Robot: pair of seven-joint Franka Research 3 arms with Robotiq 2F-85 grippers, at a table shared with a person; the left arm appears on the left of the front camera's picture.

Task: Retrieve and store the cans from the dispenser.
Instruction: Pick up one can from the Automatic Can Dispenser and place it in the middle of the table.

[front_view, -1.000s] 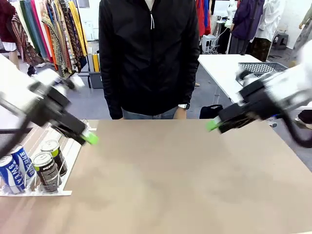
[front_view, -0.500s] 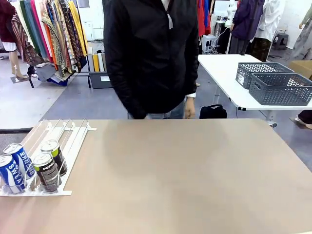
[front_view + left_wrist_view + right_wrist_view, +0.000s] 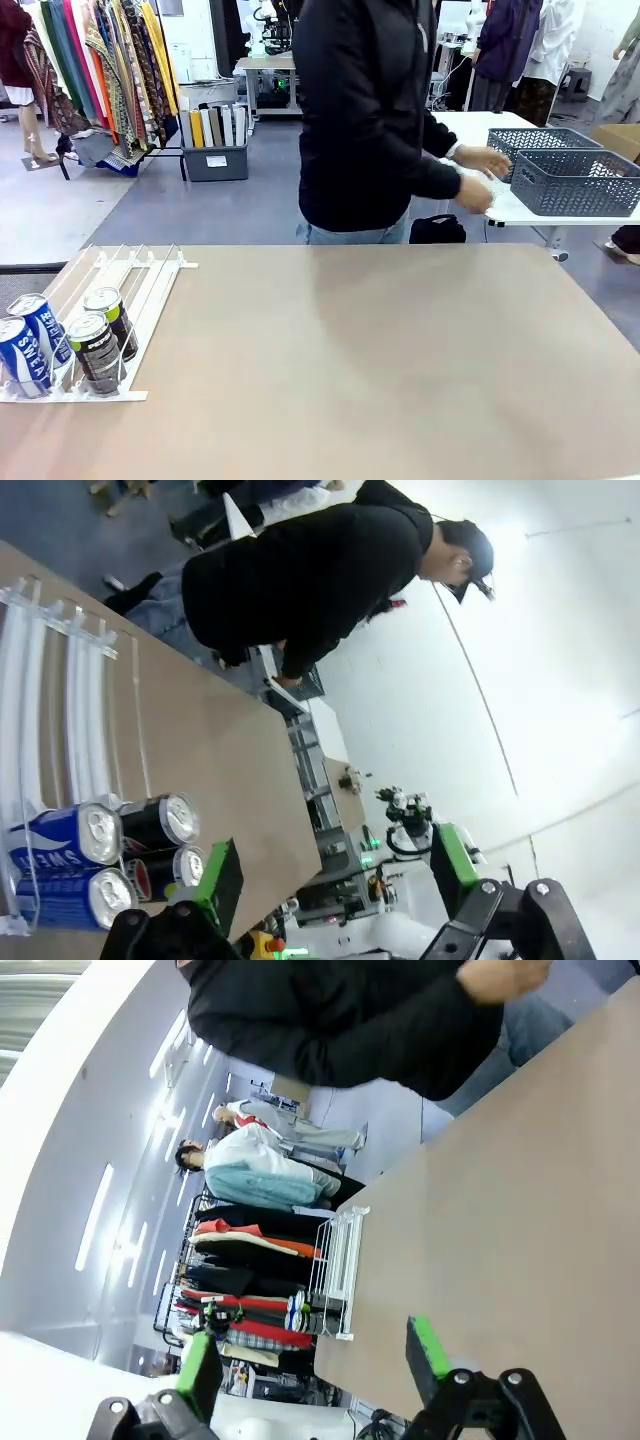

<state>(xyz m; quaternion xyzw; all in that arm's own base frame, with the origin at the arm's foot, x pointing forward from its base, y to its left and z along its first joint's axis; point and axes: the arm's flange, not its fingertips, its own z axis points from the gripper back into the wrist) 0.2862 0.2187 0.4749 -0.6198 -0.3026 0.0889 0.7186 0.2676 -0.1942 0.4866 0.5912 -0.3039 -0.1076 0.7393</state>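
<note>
Now that both arms have drawn back from over the counter (image 3: 380,360), where they hung a second ago, its brown top lies free. The person (image 3: 370,120) has stepped toward two o'clock and reaches a hand (image 3: 478,195) to the grey baskets (image 3: 575,180) on the far table. That probably means a storage bin is being fetched, so retrieval has not begun. The dispenser (image 3: 140,280) sits at eight o'clock. The left gripper (image 3: 335,862) and right gripper (image 3: 312,1352) both stand spread wide, grasping nothing. Four cans (image 3: 100,350) rest at the dispenser's low end: two blue-and-white ones reading "SWEAT", and two black ones with green bands whose print is too small to read.
</note>
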